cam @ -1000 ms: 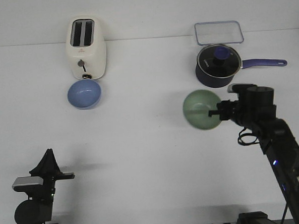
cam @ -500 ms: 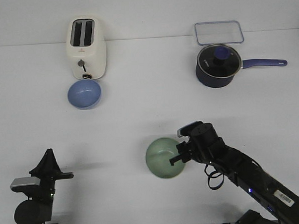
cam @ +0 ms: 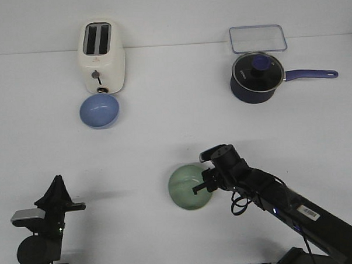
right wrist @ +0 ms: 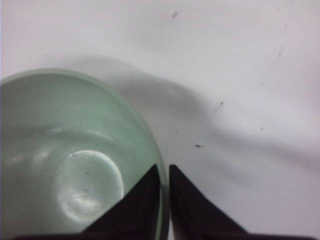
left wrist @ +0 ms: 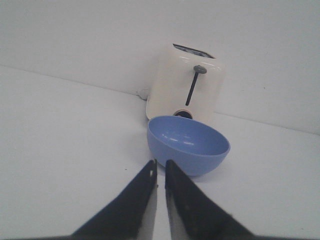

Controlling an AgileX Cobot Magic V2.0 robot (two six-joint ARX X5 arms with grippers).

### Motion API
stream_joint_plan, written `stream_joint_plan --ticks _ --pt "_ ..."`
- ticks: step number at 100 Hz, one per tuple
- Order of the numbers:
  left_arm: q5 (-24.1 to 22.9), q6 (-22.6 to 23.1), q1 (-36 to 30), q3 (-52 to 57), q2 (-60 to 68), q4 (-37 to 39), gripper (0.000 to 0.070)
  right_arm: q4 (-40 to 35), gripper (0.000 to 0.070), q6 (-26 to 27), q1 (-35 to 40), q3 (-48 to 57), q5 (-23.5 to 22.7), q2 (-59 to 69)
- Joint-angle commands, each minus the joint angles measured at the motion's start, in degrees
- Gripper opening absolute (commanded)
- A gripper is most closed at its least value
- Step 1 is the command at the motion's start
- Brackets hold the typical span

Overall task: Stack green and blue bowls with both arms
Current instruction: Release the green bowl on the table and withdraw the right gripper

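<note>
White tabletop all round. Over on the left, the left gripper (cam: pixel 57 190) is held up at the near edge with its fingers nearly together on nothing; the blue bowl (cam: pixel 99 110) lies straight ahead of it, well apart, touching the toaster (cam: pixel 101 56). Further right, the right gripper (cam: pixel 203 186) is clamped on the green bowl's (cam: pixel 188 187) rim near mid-table. Can't tell whether that bowl rests on the table.
</note>
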Motion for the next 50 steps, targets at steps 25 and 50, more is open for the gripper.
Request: stream_joint_plan --ticks 25,50 --pt "0.0 -9.9 0.0 0.4 -0.1 2.1 0.0011 0.4 0.0308 -1.5 -4.5 0.3 -0.2 -7.5" --pt "0.1 -16.4 0.0 6.1 2.8 -5.7 0.0012 -0.4 0.0306 -2.3 -13.7 -2.4 1.0 -22.2"
